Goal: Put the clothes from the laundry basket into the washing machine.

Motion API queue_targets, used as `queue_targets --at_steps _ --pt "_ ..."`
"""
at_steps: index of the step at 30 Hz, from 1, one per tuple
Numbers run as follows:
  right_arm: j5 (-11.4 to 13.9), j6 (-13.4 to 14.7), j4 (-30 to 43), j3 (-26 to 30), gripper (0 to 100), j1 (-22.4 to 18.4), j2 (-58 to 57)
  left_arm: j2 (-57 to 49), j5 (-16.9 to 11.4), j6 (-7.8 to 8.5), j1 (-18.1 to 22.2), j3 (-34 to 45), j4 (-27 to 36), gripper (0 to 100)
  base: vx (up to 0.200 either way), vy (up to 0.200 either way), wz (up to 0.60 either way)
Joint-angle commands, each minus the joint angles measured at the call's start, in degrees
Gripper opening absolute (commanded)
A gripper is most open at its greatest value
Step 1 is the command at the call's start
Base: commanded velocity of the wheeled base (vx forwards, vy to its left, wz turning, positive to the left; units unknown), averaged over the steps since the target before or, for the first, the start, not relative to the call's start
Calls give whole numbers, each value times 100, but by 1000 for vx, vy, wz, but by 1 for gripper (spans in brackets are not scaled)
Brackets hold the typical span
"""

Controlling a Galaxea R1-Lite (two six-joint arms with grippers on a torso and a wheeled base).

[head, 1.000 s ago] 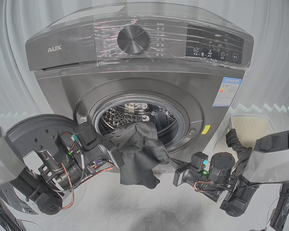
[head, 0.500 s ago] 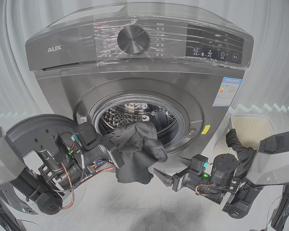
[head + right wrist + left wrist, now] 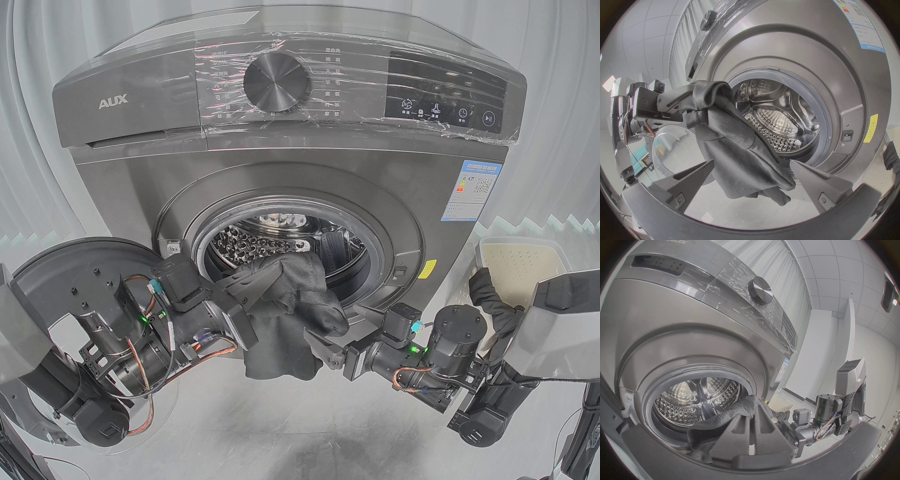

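One limp dark garment (image 3: 292,315) hangs from the left gripper (image 3: 265,278), jaws clamped on it, before the perforated steel drum (image 3: 250,244); right gripper (image 3: 340,328) jaws gape.

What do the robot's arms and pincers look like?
The left arm and right arm have black cylindrical joints, silver-grey outer shells, exposed orange and black cables and small green lights. The left pincer and right pincer have dark grey, wedge-shaped fingers tapering to points.

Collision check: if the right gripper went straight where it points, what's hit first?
Likely the dark garment hanging from the left gripper. The right gripper is open and aimed at its lower folds. Exact gap unclear.
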Motion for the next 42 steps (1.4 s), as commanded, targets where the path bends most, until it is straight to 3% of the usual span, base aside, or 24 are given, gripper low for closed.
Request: queue_targets --at_steps 1,12,13,25,33,36,42 --pt "-8 2 -3 -88 100 -15 129 -3 -2 -8 -6 9 -1 0 0 0 0" --pt "-8 11 -12 -484 100 2 331 -3 -2 -8 2 18 -1 0 0 0 0" --pt "-8 11 -12 -492 0 2 331 -3 -2 -8 2 18 -1 0 0 0 0" --pt "-70 55 -12 -492 0 55 226 77 7 -8 29 18 -1 0 0 0 0" --pt "-105 72 -3 35 0 152 -381 77 7 -8 46 -8 -1 0 0 0 0" --pt "-316 90 -3 255 0 204 -477 68 7 -8 38 -8 -1 0 0 0 0" --pt "-325 90 -3 299 0 222 -425 24 7 -8 38 -8 -1 0 0 0 0"
